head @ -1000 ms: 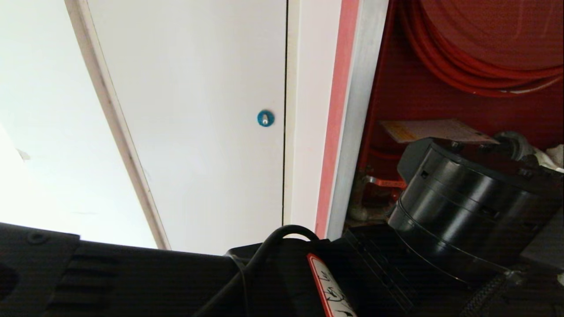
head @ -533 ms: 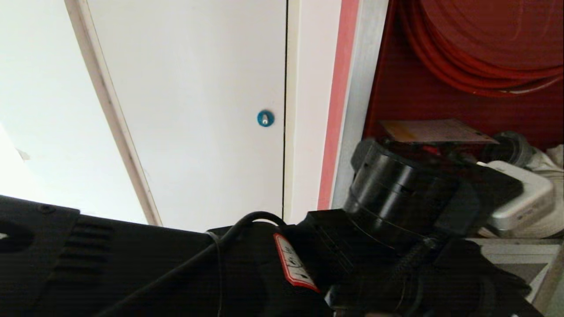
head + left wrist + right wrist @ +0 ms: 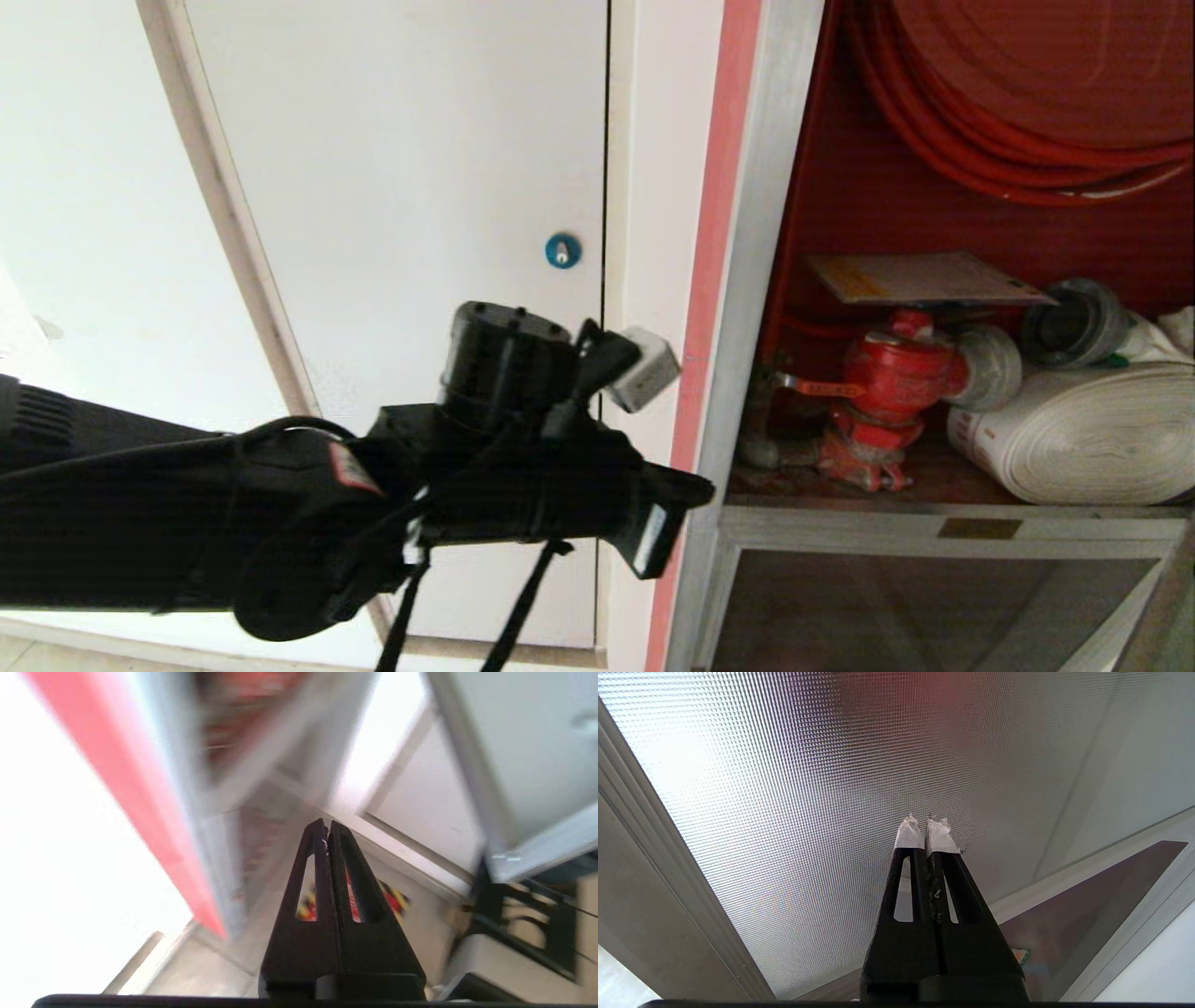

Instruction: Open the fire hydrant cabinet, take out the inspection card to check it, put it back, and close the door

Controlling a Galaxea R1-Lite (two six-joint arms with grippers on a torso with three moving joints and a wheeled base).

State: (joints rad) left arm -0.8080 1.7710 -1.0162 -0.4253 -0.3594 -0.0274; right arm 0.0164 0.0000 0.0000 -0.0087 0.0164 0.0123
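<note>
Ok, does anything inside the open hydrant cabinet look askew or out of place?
One thing: the inspection card is not hanging flat. It lies tilted across the top of the red valve, in the fire hydrant cabinet. The white rolled hose and hose reel look orderly. No spill or damage shows.

A plain white door [image 3: 401, 187] with a round blue lock [image 3: 562, 250] filled the wall. A pale pink strip [image 3: 714, 233] ran down its right edge, brightly lit
</note>
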